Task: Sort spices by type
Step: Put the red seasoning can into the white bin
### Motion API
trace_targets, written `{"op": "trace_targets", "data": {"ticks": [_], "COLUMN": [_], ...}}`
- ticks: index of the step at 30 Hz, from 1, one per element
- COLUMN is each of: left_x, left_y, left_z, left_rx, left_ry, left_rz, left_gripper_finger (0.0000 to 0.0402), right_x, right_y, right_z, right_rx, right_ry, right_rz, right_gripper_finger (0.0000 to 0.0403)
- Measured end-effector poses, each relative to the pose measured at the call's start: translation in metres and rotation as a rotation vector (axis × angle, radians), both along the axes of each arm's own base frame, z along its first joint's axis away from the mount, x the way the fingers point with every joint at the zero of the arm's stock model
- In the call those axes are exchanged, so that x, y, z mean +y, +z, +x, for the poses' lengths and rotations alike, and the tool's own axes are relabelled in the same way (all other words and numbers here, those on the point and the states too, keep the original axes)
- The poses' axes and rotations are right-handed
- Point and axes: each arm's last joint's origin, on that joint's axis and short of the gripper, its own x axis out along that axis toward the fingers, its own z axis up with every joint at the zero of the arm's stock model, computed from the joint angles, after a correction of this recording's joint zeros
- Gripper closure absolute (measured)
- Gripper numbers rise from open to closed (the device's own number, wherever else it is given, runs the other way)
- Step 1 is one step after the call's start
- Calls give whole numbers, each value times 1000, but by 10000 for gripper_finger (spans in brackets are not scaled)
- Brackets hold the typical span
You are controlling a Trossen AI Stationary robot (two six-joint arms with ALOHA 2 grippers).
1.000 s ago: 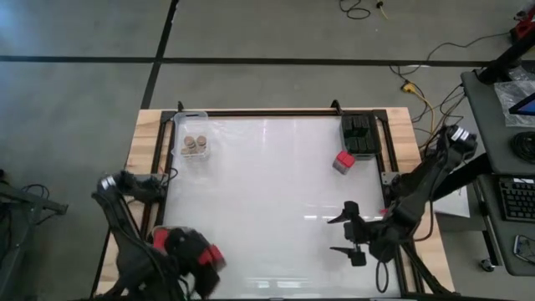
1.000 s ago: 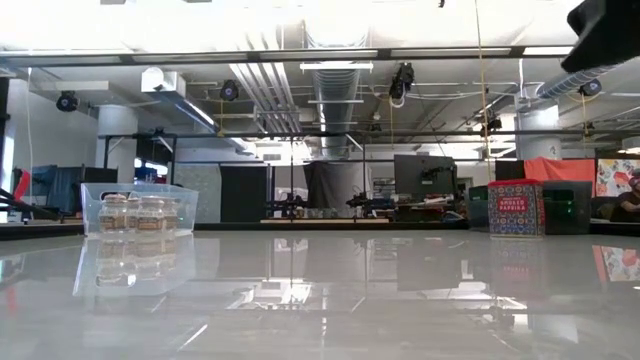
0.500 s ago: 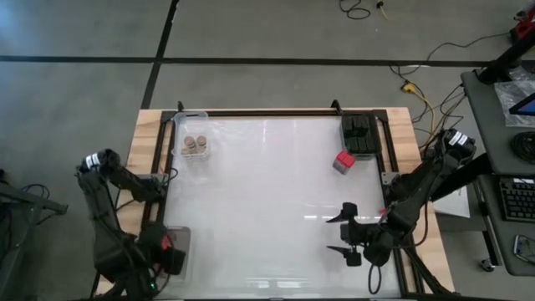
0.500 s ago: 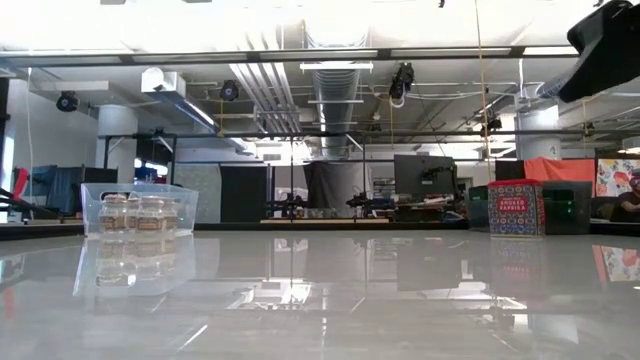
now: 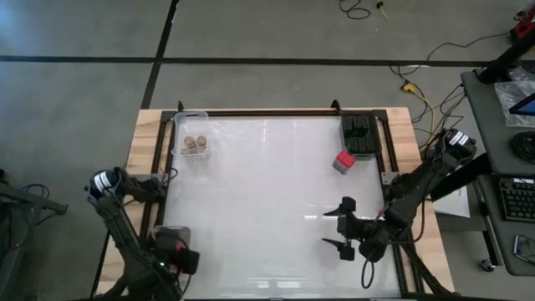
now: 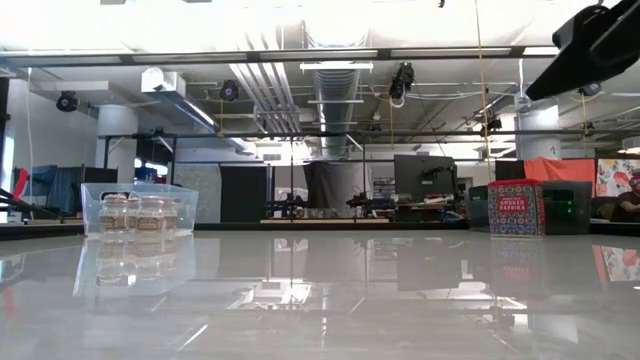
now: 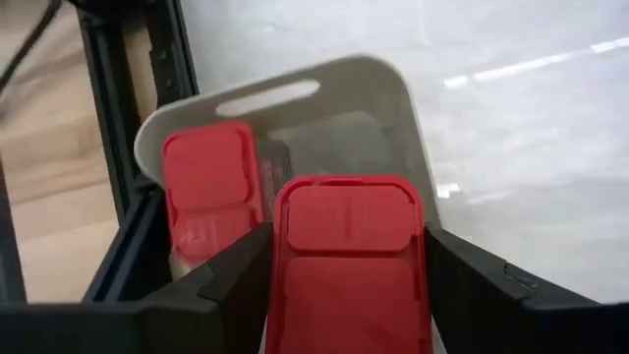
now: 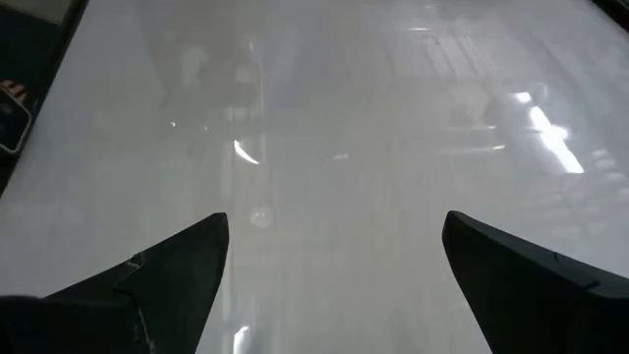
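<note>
Two red square-topped spice containers showed in the left wrist view: one red container (image 7: 346,261) clamped between the left gripper's (image 7: 344,285) fingers, and a second red container (image 7: 208,192) already lying in the clear tray (image 7: 393,108) just ahead of and below those fingers. The held one sat squarely between the two dark fingers (image 7: 236,280), its flat lid facing the camera and its long axis running along the fingers' length toward the tray. The open room in the tray lay directly beyond the fingertips, beside the container already there, so the drop appeared to turn on moving forward and down only slightly before letting go.

From above, the left gripper (image 5: 171,257) hovered over that tray at the near left corner of the surface (image 5: 267,201). One loose red container (image 5: 343,160) stood well apart from those fingers, far nearer the right gripper (image 5: 338,227), whose fingers stood wide apart and empty over bare surface. Black boxy containers (image 5: 359,135) filled their tray beyond the loose red one; tan-topped jars (image 5: 194,145) sat in the far left tray.
</note>
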Motion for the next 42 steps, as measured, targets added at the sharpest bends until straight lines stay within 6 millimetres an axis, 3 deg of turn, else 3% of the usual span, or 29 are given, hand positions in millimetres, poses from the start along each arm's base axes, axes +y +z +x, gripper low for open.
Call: {"op": "trace_targets", "data": {"ticks": [18, 36, 42], "left_x": [17, 19, 19], "left_y": [-38, -52, -52], "left_z": [9, 12, 13], "left_rx": [62, 35, 39], "left_ry": [40, 54, 48], "left_rz": [167, 125, 121], "left_gripper_finger": [193, 193, 174], "right_x": [4, 4, 5], "right_y": [0, 0, 0], "right_z": [3, 3, 4], "right_rx": [-17, -8, -11], "right_ry": [-36, -27, -25], "right_rz": [114, 136, 143], "right_gripper_finger": [39, 39, 39]}}
